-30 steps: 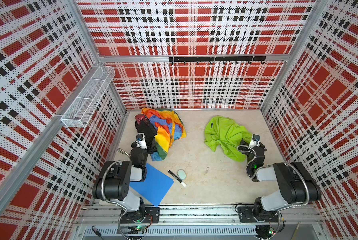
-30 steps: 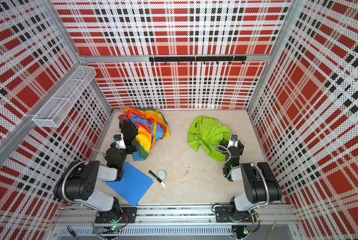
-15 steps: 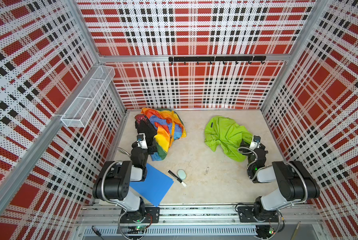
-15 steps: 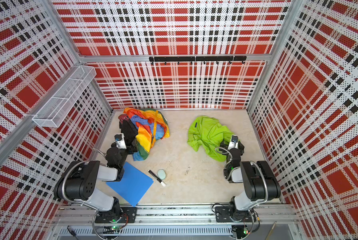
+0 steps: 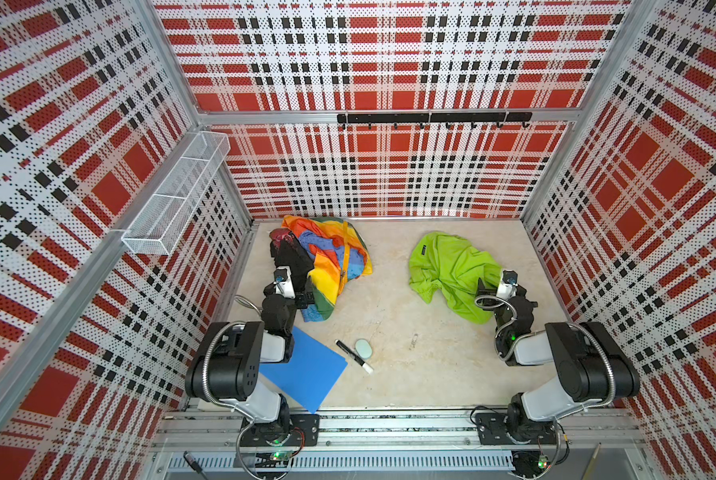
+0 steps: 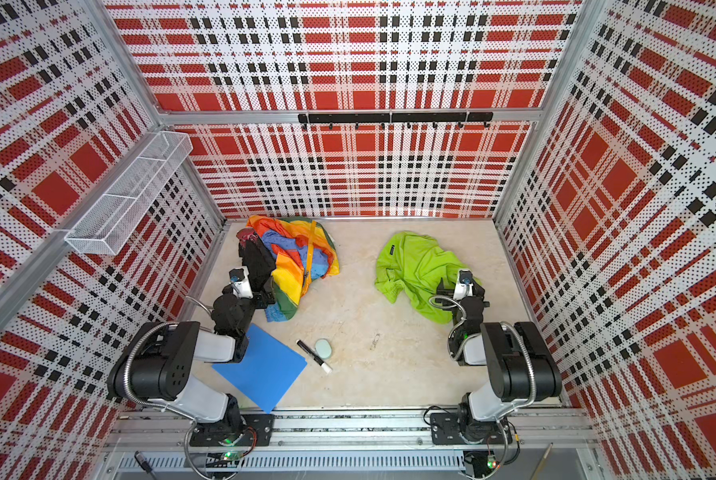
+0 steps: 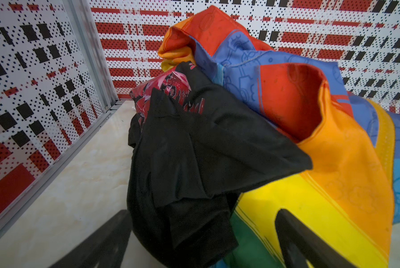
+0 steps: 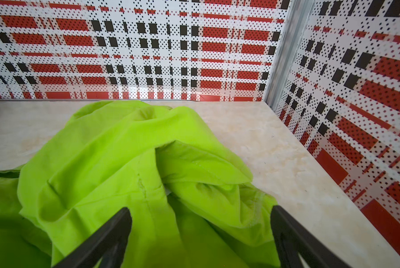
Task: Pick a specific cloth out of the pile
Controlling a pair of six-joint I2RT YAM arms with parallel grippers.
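Gaping wide over the cloth [image 8: 101, 162], right claw [image 8: 199, 210] empty, left claw [image 7: 202, 213] spread at the pile [image 7: 217, 139].

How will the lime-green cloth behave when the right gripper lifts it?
Probably floppy: the lime-green cloth lies crumpled in soft folds, so it should drape and trail. Likely light: thin fabric. The right gripper stands open over a fold, so a pinch may catch several layers.

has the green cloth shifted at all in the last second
No. The lime-green cloth lies where it did, with the same gap between its far edge and the back wall in both top views.
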